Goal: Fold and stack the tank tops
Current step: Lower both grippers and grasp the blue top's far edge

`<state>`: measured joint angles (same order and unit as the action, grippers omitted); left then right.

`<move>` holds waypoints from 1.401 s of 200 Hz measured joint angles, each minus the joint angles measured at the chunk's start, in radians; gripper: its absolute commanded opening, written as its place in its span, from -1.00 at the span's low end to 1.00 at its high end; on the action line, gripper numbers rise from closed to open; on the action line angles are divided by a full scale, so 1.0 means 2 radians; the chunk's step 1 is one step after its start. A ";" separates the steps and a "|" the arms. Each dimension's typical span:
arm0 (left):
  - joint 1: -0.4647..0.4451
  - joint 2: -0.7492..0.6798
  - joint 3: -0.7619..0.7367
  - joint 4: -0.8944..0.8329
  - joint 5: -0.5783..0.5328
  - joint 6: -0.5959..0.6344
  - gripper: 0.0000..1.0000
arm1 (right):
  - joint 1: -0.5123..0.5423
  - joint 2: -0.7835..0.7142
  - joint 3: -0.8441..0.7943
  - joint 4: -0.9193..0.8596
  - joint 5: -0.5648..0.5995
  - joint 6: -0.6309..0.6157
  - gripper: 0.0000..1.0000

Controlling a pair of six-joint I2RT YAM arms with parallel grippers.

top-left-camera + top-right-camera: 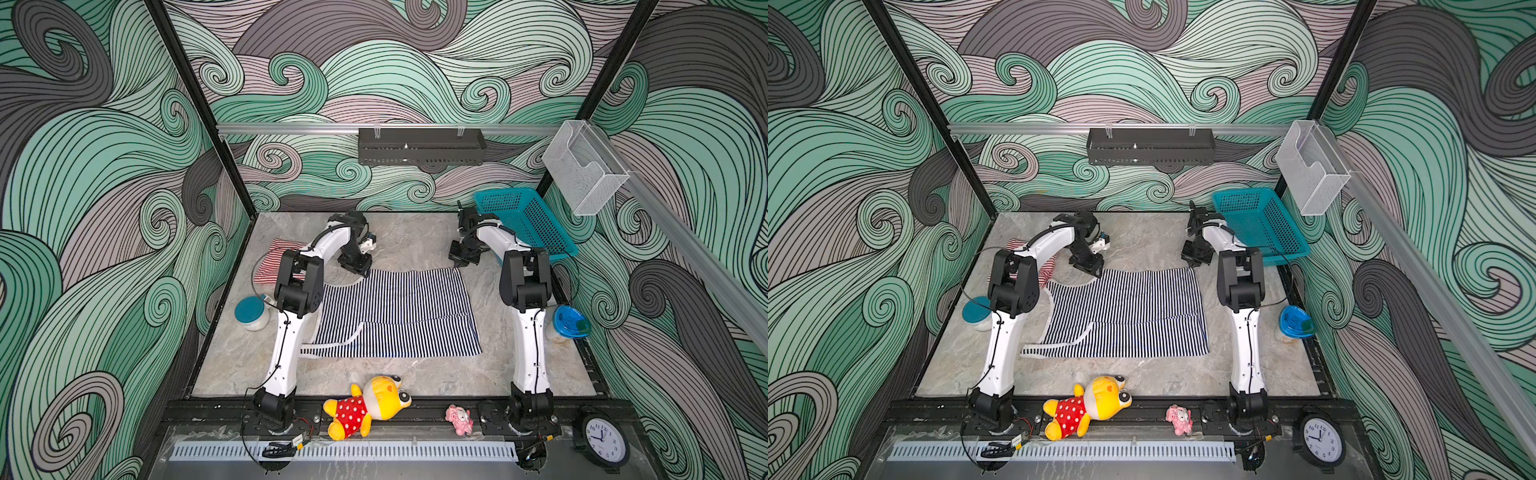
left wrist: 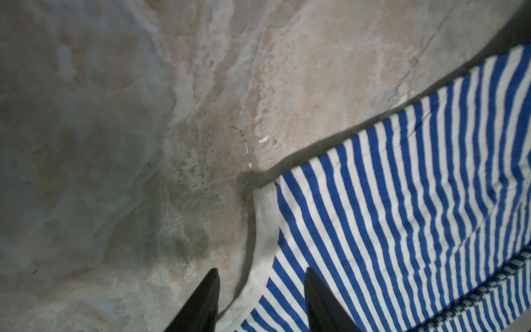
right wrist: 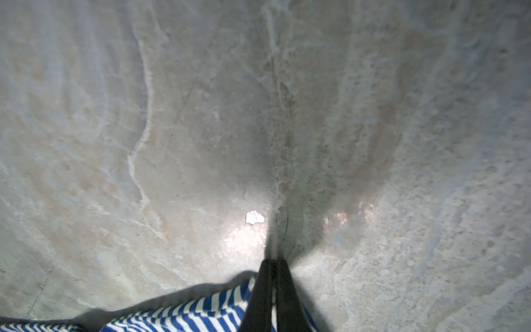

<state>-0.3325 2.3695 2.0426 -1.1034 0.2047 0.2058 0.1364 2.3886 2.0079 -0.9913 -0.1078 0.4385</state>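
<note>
Swirl-pattern walls, marble table [image 1: 415, 374] inside a black frame. Navy top [image 1: 399, 316] lies flat mid-table in both top views, lower part folded up in a band and a white-trimmed strap trailing at its near-left corner. Teal basket [image 1: 528, 220] leans tilted at the far-right corner, right behind the right arm [image 1: 525, 291]. Left arm [image 1: 299, 286] blocks the navy top's left edge and much of the red top [image 1: 270, 262], which lies folded flat at the far left, apart from the navy one, so they are not stacked.

Clutter:
- Plush [image 1: 365, 407] in a polka-dot dress on the front rail
- Clock [image 1: 602, 440] at the front right
- Teal-lidded jar [image 1: 251, 311] beside the left arm
- Blue bowl [image 1: 571, 322] beside the right arm
- Pink toy [image 1: 459, 419] on the front rail

Left gripper [image 2: 261, 270] is spread at the navy top's far-left corner, one finger over bare table and the other over stripes, straddling the white trim. Right gripper [image 3: 275, 261] has its fingers pressed together at the far-right corner. Striped cloth shows on both sides of them, but I can't tell if any is pinched.
</note>
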 measured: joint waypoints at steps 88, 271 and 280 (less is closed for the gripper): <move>-0.002 0.000 0.002 0.000 -0.007 -0.004 0.17 | 0.003 -0.083 -0.025 -0.006 0.010 -0.009 -1.00; -0.017 0.074 0.107 -0.027 0.002 0.008 -0.63 | 0.019 -0.149 -0.120 0.012 0.023 -0.010 -1.00; -0.017 0.074 0.107 -0.028 0.002 0.011 -0.74 | 0.019 -0.153 -0.124 0.013 0.023 -0.010 -1.00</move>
<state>-0.3672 2.5175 2.2566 -1.1595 0.2096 0.2272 0.1745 2.0827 1.7592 -0.9653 -0.0612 0.4194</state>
